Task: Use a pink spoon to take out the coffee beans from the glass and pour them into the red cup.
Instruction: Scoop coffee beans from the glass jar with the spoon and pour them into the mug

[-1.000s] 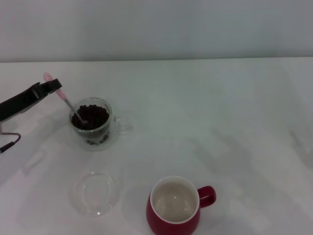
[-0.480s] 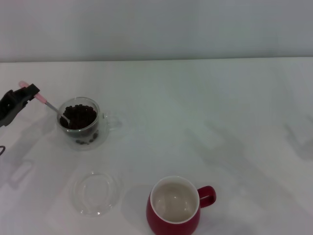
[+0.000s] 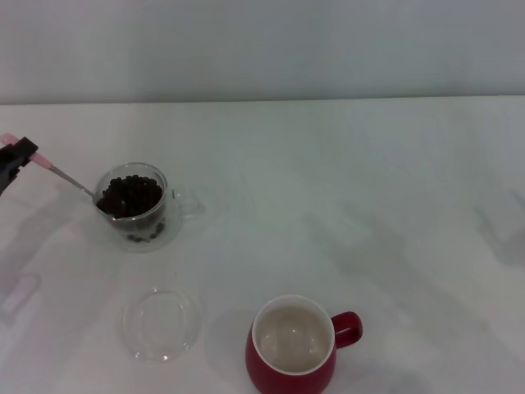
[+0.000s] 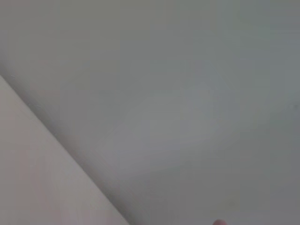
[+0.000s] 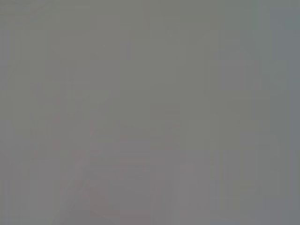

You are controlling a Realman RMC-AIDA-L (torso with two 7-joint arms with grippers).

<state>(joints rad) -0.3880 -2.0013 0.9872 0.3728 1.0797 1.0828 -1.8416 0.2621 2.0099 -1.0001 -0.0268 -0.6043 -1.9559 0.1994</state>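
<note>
The clear glass (image 3: pixel 137 207) with a side handle stands at the left of the white table, full of dark coffee beans (image 3: pixel 130 195). The pink spoon (image 3: pixel 59 174) slants from the far left edge down to the glass's rim, its metal bowl at the beans. My left gripper (image 3: pixel 18 156) is at the far left edge of the head view, shut on the spoon's pink handle end. The red cup (image 3: pixel 292 348) with a cream inside stands at the front centre, with no beans showing inside. My right gripper is out of view. The right wrist view shows only blank grey.
A shallow round clear glass dish (image 3: pixel 162 323) lies in front of the glass, left of the red cup. The white table (image 3: pixel 361 205) meets a pale wall at the back.
The glass has slid left across the table with the spoon in it. My left gripper has drawn back left, almost out of view, still holding the spoon.
</note>
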